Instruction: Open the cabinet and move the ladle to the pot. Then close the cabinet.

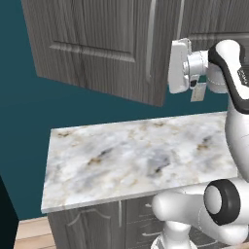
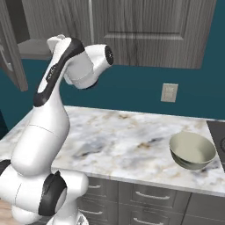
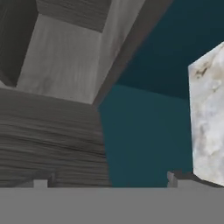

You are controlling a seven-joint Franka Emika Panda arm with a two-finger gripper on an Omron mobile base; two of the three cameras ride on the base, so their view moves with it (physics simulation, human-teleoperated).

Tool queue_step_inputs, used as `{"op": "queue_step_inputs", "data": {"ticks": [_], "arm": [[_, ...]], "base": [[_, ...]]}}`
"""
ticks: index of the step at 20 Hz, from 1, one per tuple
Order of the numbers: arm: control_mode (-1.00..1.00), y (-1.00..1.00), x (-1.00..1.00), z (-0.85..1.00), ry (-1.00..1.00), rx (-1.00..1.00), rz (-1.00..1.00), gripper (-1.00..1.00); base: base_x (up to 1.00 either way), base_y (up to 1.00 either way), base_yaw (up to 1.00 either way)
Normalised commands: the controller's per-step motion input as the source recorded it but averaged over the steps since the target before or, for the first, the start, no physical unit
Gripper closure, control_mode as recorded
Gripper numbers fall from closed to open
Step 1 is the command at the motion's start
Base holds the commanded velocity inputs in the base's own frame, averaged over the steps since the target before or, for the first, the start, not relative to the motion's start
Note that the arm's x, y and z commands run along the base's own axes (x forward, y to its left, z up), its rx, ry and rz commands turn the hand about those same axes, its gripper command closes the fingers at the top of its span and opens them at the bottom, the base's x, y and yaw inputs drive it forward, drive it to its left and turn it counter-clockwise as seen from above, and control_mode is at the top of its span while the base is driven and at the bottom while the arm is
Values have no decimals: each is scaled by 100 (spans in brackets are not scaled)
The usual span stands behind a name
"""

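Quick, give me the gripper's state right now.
Gripper: open and holding nothing, its fingertips set wide apart, raised near the open cabinet.

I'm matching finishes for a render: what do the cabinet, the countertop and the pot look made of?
The cabinet looks like dark grey wood, matte, with visible grain. The countertop looks like polished marble, white with grey and tan veins. The pot seems dull grey-olive metal with a paler inside, though glazed ceramic is possible.

A kitchen: wall cabinet [image 1: 97, 44], marble counter [image 1: 131, 160], drawers [image 2: 149, 195].
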Motion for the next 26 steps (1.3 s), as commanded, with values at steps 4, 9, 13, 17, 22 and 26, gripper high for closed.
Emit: {"op": "queue_step_inputs", "data": {"ticks": [4, 9, 13, 17, 22, 26], "arm": [[-100, 54, 0, 4, 0, 16, 25, -100], [-100, 53, -1, 11, 0, 14, 24, -100], [-100, 40, -19, 21, 0, 11, 22, -100], [-100, 34, -52, 32, -4, 5, 19, -100], [-100, 27, -78, 29, -5, 1, 16, -100], [-100, 25, -90, 20, -4, 0, 15, -100]], "base": [[0, 0, 0], [0, 0, 0], [0, 0, 0], [0, 0, 0], [0, 0, 0], [0, 0, 0]]}}
